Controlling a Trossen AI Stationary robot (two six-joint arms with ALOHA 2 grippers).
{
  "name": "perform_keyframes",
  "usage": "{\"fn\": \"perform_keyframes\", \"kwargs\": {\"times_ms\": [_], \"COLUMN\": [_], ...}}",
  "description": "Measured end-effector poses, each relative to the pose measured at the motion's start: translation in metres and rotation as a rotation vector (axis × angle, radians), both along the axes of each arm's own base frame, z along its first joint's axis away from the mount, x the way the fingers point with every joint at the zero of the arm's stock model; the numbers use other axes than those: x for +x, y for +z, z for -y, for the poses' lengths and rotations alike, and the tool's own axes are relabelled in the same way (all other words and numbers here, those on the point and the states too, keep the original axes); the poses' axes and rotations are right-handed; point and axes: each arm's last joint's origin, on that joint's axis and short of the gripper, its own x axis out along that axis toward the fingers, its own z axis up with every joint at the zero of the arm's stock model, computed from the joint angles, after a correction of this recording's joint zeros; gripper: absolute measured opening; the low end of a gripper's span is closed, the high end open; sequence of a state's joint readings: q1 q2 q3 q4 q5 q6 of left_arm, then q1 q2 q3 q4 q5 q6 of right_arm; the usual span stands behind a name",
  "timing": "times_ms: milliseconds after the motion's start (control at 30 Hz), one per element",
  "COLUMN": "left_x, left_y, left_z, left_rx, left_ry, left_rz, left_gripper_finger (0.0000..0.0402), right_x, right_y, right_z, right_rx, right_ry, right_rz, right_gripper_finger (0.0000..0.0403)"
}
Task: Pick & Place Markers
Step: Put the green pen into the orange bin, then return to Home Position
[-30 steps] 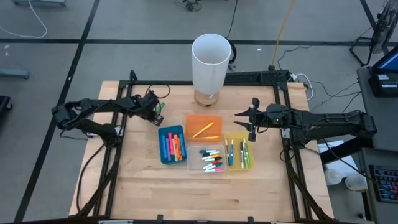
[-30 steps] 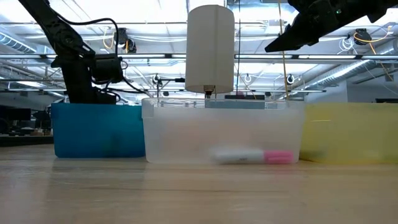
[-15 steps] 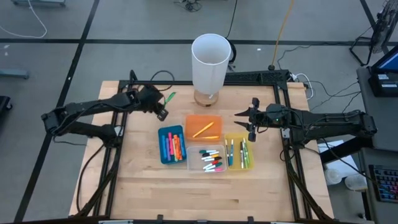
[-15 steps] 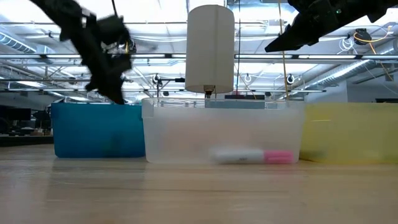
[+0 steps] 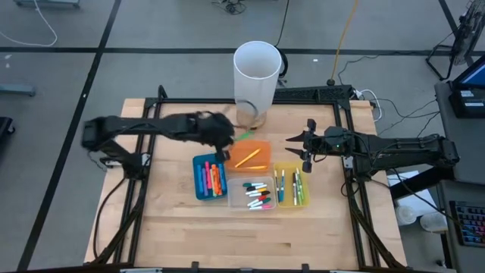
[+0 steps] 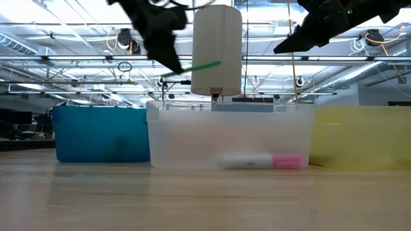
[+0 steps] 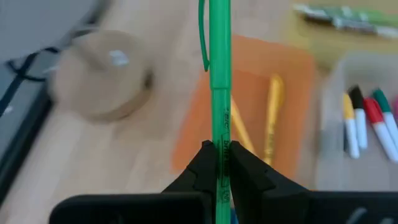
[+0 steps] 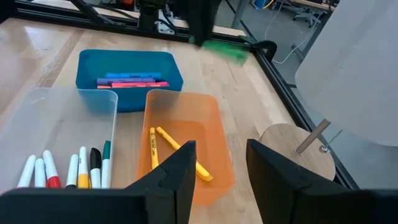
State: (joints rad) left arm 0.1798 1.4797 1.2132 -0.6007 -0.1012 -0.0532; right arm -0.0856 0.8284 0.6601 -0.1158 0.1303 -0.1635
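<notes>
Markers lie sorted in bins beside the orange bin (image 5: 248, 154). Left hand (image 5: 222, 144) pinches a green marker (image 5: 244, 137) over that bin's far-left corner; right hand (image 5: 301, 149), fingers spread, hovers just right of it.

Left gripper (image 5: 225, 144) gripping green marker (image 5: 244, 137)

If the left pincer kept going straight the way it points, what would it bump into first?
Probably the orange bin. The left pincer, shut on a green pen, points over it toward the yellow bin; how high it is stays unclear.
</notes>
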Motion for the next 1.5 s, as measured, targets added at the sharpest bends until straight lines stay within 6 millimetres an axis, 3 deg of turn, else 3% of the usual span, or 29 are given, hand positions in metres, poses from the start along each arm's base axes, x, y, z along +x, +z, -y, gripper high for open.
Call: {"fn": "perform_keyframes", "kwargs": {"times_ms": [200, 400, 533, 800, 867, 933, 1067, 1167, 1233, 1300, 1433, 1500], "left_x": [0.051, 0.072, 0.072, 0.063, 0.052, 0.037, -0.011, -0.055, -0.088, -0.11, -0.147, -0.161], "left_y": [-0.04, -0.074, -0.072, -0.043, -0.025, 0.009, 0.068, 0.091, 0.085, 0.065, 0.003, -0.023], "left_z": [0.018, 0.021, 0.016, 0.007, 0.007, 0.007, 0.016, 0.032, 0.043, 0.049, 0.049, 0.049], "left_rx": [-0.055, -0.138, -0.095, -0.048, -0.04, -0.038, -0.017, 0.073, 0.128, 0.169, 0.13, 0.091], "left_ry": [-0.186, -0.233, -0.195, -0.15, -0.154, -0.144, -0.135, -0.238, -0.307, -0.324, -0.218, -0.193], "left_rz": [-0.171, -0.252, -0.249, -0.157, -0.172, -0.154, -0.016, 0.129, 0.237, 0.421, 0.663, 0.739], "left_gripper_finger": [0.0026, 0.005, 0.0071, 0.0075, 0.0072, 0.007, 0.0065, 0.0065, 0.0067, 0.0066, 0.0066, 0.0067], "right_x": [0.0, 0.0, 0.0, 0.0, 0.0, 0.0, -0.006, -0.019, -0.032, -0.05, -0.083, -0.09], "right_y": [0.0, 0.0, 0.0, 0.0, 0.0, 0.0, 0.002, 0.011, 0.021, 0.029, 0.033, 0.024], "right_z": [0.0, 0.0, 0.0, 0.0, 0.0, 0.0, 0.0, -0.001, -0.003, -0.004, -0.007, -0.008], "right_rx": [0.005, 0.005, 0.005, 0.004, 0.005, -0.004, -0.014, -0.02, -0.007, 0.001, 0.026, 0.073], "right_ry": [-0.002, -0.002, -0.002, -0.001, -0.002, 0.002, 0.001, -0.001, -0.006, -0.009, -0.017, -0.027], "right_rz": [-0.001, 0.0, 0.0, 0.0, -0.001, -0.004, 0.001, 0.051, 0.118, 0.178, 0.267, 0.328], "right_gripper_finger": [0.0128, 0.0128, 0.0128, 0.0128, 0.0128, 0.0128, 0.0128, 0.0128, 0.0128, 0.0128, 0.0128, 0.0128]}}
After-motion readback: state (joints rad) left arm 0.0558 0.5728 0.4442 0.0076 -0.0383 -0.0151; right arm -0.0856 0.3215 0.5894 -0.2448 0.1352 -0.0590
